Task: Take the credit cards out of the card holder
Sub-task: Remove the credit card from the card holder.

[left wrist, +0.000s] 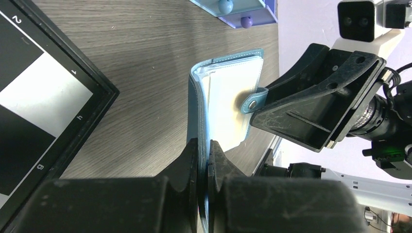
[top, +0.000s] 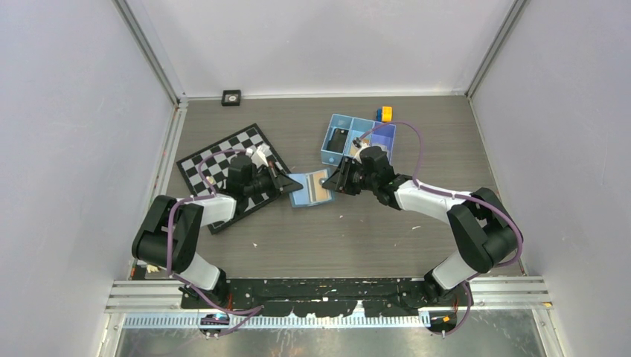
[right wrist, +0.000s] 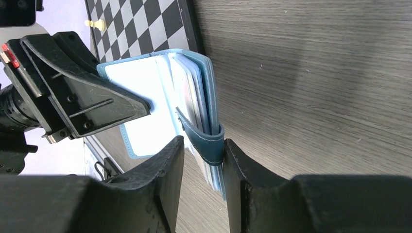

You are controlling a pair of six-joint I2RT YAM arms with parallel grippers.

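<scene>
Wood table (top: 335,238); left hand (left wrist: 204,148) grips card holder (left wrist: 196,107), cards (right wrist: 193,94) mostly hidden

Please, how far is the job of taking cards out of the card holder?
Done: the card holder is held opened above the table. In hand: the left hand pinches one cover; the right hand straddles the other cover and its strap, jaws apart. Left: the orange-tan card sits in its pocket, so pulling cards out remains.

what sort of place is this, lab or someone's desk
Most likely a robot lab test cell, not a desk: plain white panels on metal framing box in the table, left arm and right arm are bolted to its near edge, and props like a chessboard lie about.
</scene>
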